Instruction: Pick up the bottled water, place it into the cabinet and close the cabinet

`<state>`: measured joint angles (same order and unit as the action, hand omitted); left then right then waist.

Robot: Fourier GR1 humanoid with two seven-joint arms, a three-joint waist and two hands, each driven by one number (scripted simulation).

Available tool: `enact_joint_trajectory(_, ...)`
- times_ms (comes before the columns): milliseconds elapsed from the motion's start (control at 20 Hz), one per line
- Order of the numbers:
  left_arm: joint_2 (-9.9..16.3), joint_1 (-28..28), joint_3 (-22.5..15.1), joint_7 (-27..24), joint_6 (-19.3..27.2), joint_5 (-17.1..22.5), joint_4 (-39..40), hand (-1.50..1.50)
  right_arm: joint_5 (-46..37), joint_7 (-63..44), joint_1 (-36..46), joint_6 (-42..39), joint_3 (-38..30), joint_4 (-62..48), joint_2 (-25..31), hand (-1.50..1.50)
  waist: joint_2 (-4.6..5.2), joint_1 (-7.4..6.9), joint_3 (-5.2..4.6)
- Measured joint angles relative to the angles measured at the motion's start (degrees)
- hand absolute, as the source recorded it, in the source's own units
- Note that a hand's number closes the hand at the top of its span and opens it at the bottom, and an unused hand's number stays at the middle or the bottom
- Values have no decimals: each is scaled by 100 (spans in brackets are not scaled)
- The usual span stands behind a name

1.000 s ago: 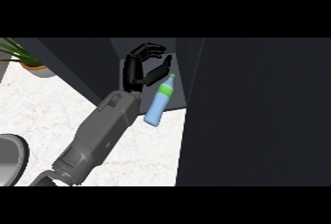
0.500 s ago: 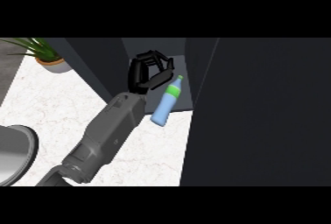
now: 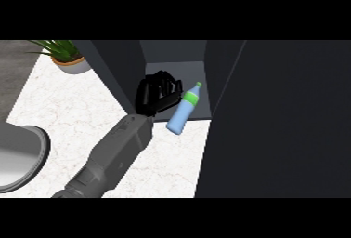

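The light-blue plastic water bottle with a green cap (image 3: 183,110) leans tilted at the open dark cabinet (image 3: 123,69) mouth, just right of the black hand (image 3: 157,94). A potted green plant (image 3: 65,56) stands far left; a grey metal bowl (image 3: 21,155) sits near left on the white marble counter (image 3: 75,111).

Bottled water (image 3: 183,114): pale blue body, green upper part and cap. Tilted, cap up and to right, base down-left over white counter edge. Lies at mouth of cabinet (image 3: 226,69), partly inside opening. Cabinet dark grey, open, door at right swung outward.
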<state>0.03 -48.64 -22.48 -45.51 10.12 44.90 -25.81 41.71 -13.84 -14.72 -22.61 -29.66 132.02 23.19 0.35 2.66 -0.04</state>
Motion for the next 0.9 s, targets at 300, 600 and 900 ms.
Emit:
enact_joint_trajectory(300,6,787,-260,125,-461,-19,-736,150,101,-82,-298,-383,-1,65,-80,150,-54,-175,3)
enact_joint_trajectory(600,248,1782,-602,362,-645,-217,-1886,-150,154,-282,-266,-282,360,152,-131,150,-88,-285,3)
enact_joint_trajectory(900,873,2774,-835,554,-879,-347,-3035,-150,194,-382,-204,-122,688,232,-147,150,-92,-304,0)
